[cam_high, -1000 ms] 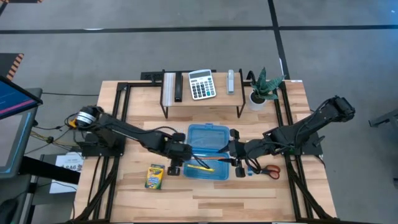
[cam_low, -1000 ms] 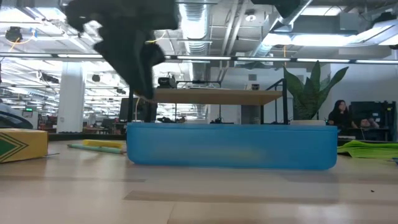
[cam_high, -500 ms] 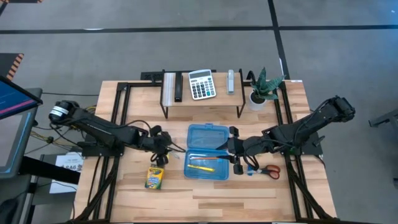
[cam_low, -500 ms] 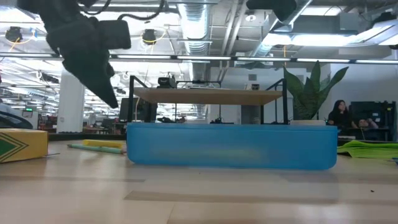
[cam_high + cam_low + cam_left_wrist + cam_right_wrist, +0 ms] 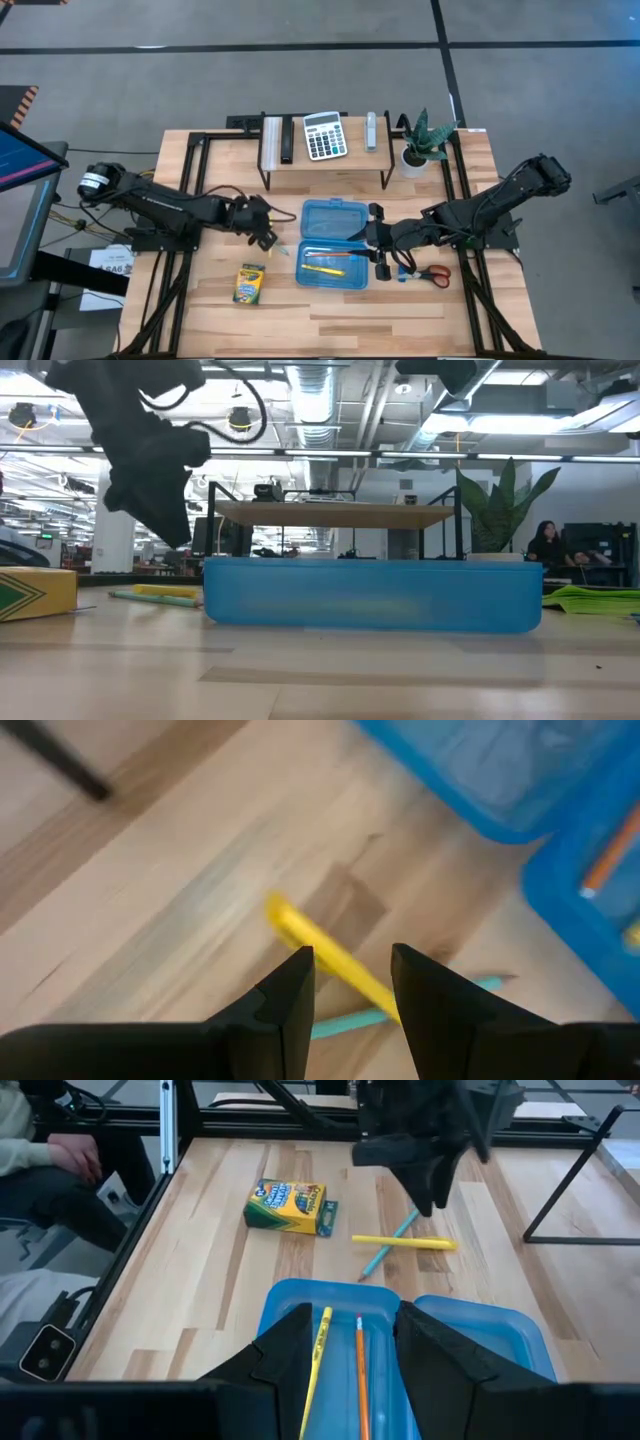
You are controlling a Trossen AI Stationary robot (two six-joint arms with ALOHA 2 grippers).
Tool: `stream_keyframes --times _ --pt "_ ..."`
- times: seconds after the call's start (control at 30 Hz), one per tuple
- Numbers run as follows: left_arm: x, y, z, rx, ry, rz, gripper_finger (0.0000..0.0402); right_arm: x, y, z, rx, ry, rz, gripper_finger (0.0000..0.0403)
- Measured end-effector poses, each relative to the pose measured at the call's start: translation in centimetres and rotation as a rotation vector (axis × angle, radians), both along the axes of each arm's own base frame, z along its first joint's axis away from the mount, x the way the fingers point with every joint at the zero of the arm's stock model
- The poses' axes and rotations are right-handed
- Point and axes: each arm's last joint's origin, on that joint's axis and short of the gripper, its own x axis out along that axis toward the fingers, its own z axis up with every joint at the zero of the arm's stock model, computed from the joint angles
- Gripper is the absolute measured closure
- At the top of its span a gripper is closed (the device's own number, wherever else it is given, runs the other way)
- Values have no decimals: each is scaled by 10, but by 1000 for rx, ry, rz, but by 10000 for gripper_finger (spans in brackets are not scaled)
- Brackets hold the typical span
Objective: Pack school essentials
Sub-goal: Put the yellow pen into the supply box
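- The blue pencil box (image 5: 333,243) lies open near the table's middle, its lid (image 5: 334,219) folded flat toward 12 o'clock; a yellow pencil (image 5: 316,1355) and an orange pencil (image 5: 360,1372) lie inside the tray
- The left gripper (image 5: 350,982) hovers above the wood at about 9 o'clock from the box, fingers spread a little with nothing between them
- Directly under it a yellow highlighter (image 5: 328,956) lies crossed over a teal pencil (image 5: 352,1017), both on the bare table just beside the box's edge
- The crayon box (image 5: 249,283) lies flat at about 8 o'clock from the pencil box, apart from the highlighter and well clear of the gripper
- The right gripper (image 5: 350,1342) sits at the 3 o'clock side of the pencil box, fingers parted and holding nothing, pointed across the tray toward the left arm
- The red-handled scissors (image 5: 432,273) lie at about 4 o'clock from the box, with a small blue piece (image 5: 403,274) beside them, partly under the right arm
- A raised shelf (image 5: 325,160) stands at 12 o'clock, bearing a calculator (image 5: 324,135), a dark bar and a pale bar; a potted plant (image 5: 421,142) stands at its right end
- A lime-green pad (image 5: 595,598) shows at the low view's right edge
- A seated person's sleeve and hand (image 5: 72,1150) show beyond the table's edge in the right wrist view
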Motion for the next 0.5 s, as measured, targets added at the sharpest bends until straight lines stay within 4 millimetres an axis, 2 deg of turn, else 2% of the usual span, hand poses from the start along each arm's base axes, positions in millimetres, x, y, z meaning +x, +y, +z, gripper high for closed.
stream_keyframes --times 0.17,0.5 --pt "0 6 -1 -46 7 23 271 0 0 0 0 1 0 240" --pt "4 5 -5 -84 20 10 219 0 0 0 -1 2 0 240"
